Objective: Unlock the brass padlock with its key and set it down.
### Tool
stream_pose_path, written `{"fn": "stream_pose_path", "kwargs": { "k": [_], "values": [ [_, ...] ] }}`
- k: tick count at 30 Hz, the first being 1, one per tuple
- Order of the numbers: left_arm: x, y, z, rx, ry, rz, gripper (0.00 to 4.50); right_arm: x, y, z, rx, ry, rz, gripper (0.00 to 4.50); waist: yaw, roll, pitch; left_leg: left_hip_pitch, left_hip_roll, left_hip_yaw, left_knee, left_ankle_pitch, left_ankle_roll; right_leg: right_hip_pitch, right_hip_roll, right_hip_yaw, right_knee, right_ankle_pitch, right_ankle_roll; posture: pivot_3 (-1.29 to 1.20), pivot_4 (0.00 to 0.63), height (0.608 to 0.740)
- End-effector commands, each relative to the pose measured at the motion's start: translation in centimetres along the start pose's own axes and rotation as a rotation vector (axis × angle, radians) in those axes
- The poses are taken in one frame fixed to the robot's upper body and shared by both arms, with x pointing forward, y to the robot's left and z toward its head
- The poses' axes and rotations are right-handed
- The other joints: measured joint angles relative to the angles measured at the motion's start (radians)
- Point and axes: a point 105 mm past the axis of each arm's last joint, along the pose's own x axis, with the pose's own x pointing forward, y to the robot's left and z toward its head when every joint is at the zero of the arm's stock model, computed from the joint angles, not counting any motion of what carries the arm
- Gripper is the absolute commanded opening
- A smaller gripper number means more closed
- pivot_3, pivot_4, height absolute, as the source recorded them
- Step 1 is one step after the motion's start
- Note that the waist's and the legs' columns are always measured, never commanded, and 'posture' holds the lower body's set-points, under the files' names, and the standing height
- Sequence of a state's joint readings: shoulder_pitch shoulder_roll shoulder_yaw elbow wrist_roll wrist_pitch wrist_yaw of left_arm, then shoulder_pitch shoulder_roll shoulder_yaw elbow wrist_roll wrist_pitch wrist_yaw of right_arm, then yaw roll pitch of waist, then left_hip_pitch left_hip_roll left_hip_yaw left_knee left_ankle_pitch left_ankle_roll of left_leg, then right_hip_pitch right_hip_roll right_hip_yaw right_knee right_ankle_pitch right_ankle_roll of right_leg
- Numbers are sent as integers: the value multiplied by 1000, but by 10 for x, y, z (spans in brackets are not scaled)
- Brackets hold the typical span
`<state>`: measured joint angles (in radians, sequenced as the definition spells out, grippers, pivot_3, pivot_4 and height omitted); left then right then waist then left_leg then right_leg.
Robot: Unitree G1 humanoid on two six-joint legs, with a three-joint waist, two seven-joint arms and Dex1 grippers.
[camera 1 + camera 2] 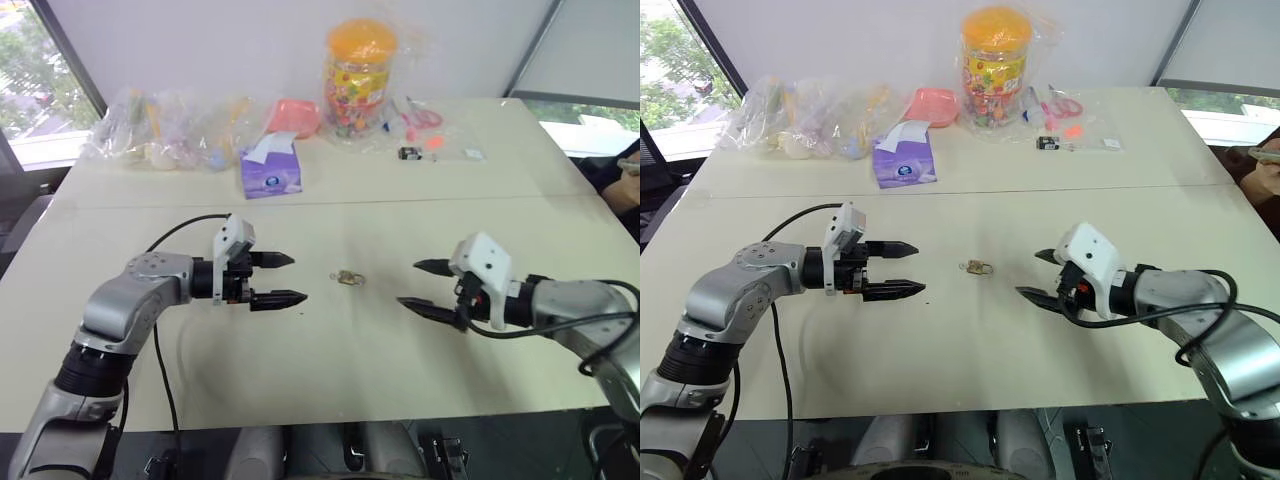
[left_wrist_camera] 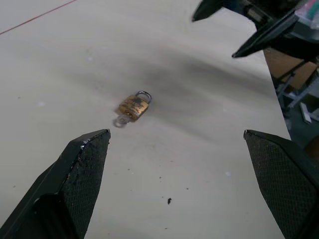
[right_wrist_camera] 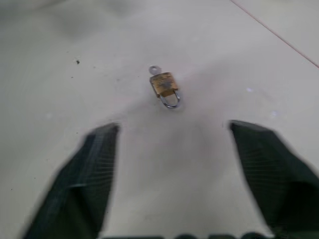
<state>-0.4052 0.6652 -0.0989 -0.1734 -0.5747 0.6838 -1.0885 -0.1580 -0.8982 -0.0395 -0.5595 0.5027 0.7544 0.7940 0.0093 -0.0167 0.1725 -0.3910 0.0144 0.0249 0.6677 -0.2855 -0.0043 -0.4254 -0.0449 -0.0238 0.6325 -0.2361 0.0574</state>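
Left of centre in the head view, the left gripper [image 1: 285, 279] hovers over the pale table [image 1: 330, 370], its two black fingers spread wide and holding nothing, tips pointing toward the frame's middle. At centre, the brass padlock [image 1: 347, 277] lies flat on the table between the two grippers, apart from both; the key [image 2: 121, 119] sits in its base, its silvery head on the tabletop. Right of centre, the right gripper [image 1: 424, 286] faces the padlock, fingers likewise spread and empty. Along the upper edge stand clear bags [image 1: 165, 130], a purple tissue box [image 1: 270, 168] and a candy jar with an orange lid [image 1: 359, 78].
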Motion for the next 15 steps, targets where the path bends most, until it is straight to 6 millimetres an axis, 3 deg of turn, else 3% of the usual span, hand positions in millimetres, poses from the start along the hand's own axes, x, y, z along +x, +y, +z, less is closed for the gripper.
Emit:
{"fn": "stream_pose_path", "kwargs": {
  "k": [1,6,15],
  "values": [
    [-1,-4,8,49,-2,-14,4500,13,-3,4,-40,-17,39,4435,1,0,0,0,0,0,0,0,0,0,0,0,0,0,0,0,150,737],
    [-1,-6,7,49,2,-12,4500,47,0,8,-49,-31,134,4435,-3,0,0,0,0,0,0,0,0,0,0,0,0,0,0,0,150,737],
    [-3,-10,7,50,2,-2,4500,89,-5,0,-95,-17,165,4435,1,0,0,0,0,0,0,0,0,0,0,0,1,1,1,0,150,737]
  ]
}}
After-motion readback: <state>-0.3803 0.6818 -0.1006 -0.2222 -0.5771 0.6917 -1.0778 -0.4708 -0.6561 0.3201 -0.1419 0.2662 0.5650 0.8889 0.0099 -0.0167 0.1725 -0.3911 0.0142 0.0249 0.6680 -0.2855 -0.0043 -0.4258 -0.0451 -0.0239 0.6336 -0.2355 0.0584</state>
